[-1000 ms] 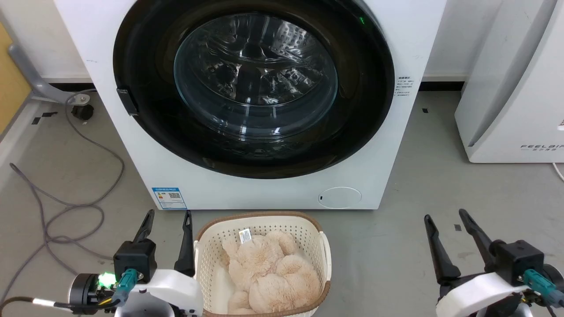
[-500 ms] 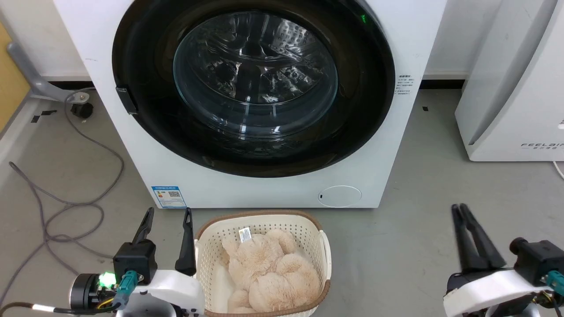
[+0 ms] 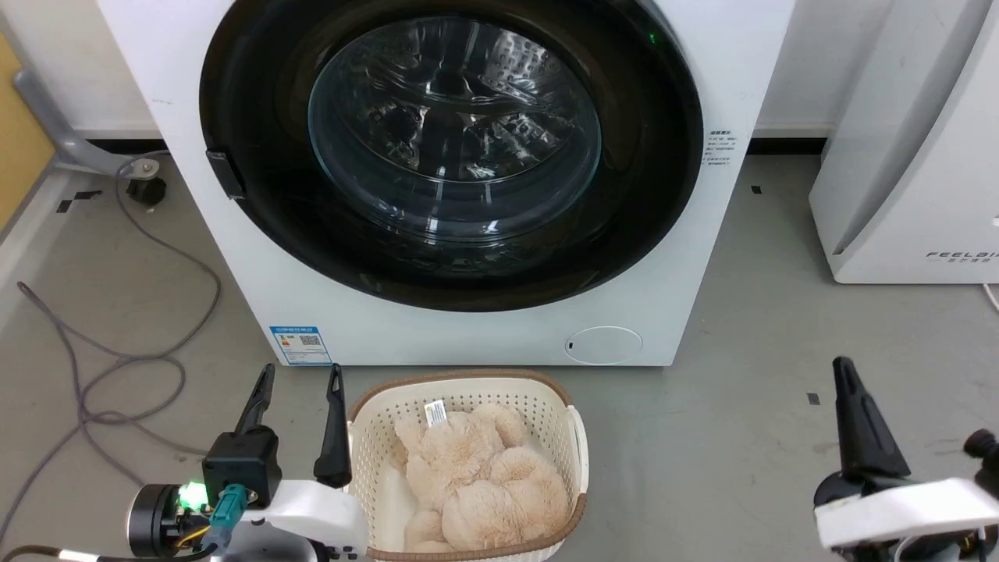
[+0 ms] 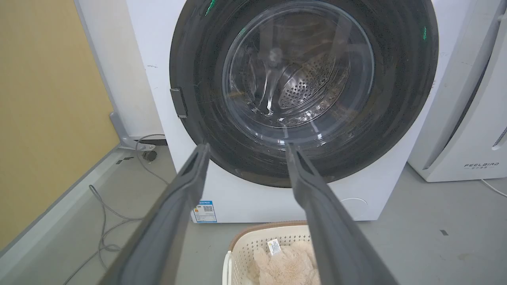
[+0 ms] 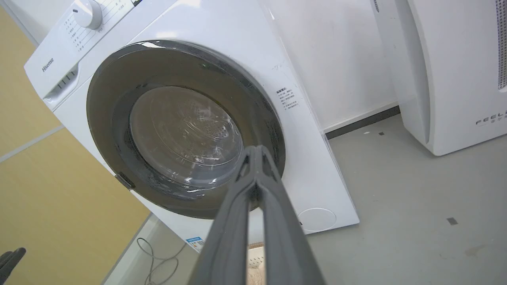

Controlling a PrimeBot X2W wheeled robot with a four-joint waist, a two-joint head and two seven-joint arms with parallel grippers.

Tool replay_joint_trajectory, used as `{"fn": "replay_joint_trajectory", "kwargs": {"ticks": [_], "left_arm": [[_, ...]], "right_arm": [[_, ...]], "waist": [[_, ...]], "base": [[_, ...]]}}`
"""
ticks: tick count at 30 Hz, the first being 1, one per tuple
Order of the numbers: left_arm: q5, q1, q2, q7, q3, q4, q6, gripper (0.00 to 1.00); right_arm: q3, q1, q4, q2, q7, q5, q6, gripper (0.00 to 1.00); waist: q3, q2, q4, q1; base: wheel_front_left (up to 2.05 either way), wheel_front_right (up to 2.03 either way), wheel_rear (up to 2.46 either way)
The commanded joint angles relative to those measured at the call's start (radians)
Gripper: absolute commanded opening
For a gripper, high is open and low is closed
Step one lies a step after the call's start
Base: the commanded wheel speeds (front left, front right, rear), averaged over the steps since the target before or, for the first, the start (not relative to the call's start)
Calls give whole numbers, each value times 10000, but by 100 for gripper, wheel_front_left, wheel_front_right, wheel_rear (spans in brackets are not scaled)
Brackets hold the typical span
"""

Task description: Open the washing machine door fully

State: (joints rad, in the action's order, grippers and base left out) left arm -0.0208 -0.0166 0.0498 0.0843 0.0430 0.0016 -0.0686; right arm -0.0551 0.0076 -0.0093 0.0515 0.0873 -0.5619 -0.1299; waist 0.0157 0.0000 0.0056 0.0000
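While the left tool [image 3: 302,373] sits just where it was a second ago, low at the left with its two fingers spread and nothing between them, the right tool [image 3: 844,368] has changed. A second ago its fingers stood apart; half a second ago they were almost together; now they are pressed together and read in the head view as one dark blade. The right wrist view confirms it, with both fingers meeting at the tip [image 5: 256,149] and gripping nothing. That tool has also turned at the wrist and slid a little further right and higher in the head view.

The washing machine door [image 3: 453,156] is shut, lying flush against the front of the washing machine [image 3: 468,339], as in both earlier frames. Its small dark handle [image 3: 226,173] sits on the door's left edge. Neither tool touches the door; both are well short of it, above the grey floor [image 3: 741,312]. Just right of the left tool, in front of the machine, stands a cream basket [image 3: 460,381] holding a beige plush toy [image 3: 476,484], unmoved.
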Motion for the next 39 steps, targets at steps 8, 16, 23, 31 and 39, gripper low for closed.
{"fn": "replay_joint_trajectory", "kwargs": {"ticks": [8, 16, 23, 31, 39], "left_arm": [[-78, -219, 3, 279, 55, -111, -172, 100], [-88, -389, 3, 425, 101, -191, -260, 100], [-58, -689, 3, 592, 92, -313, -334, 100], [-71, -1032, 3, 738, 90, -447, -436, 100], [-116, -1416, 4, 905, 174, -579, -570, 100]], "right_arm": [[-198, -889, 463, -4, 115, -2365, -3, 0], [-756, -1861, 1310, 245, -234, -3743, -4, 0], [-929, -3436, 2519, 755, -550, -4865, -4, 0], [-915, -5128, 3763, 1315, -622, -5655, -5, 0], [-421, -7125, 4971, 1807, -792, -6092, -5, 0]], "waist": [[208, 0, 30, 0], [518, 0, 91, 0], [1049, 0, 193, 0], [1605, 0, 336, 0], [2237, 0, 514, 0]], "base": [[0, 0, 0], [0, 0, 0], [0, 0, 0], [0, 0, 0], [0, 0, 0]]}}
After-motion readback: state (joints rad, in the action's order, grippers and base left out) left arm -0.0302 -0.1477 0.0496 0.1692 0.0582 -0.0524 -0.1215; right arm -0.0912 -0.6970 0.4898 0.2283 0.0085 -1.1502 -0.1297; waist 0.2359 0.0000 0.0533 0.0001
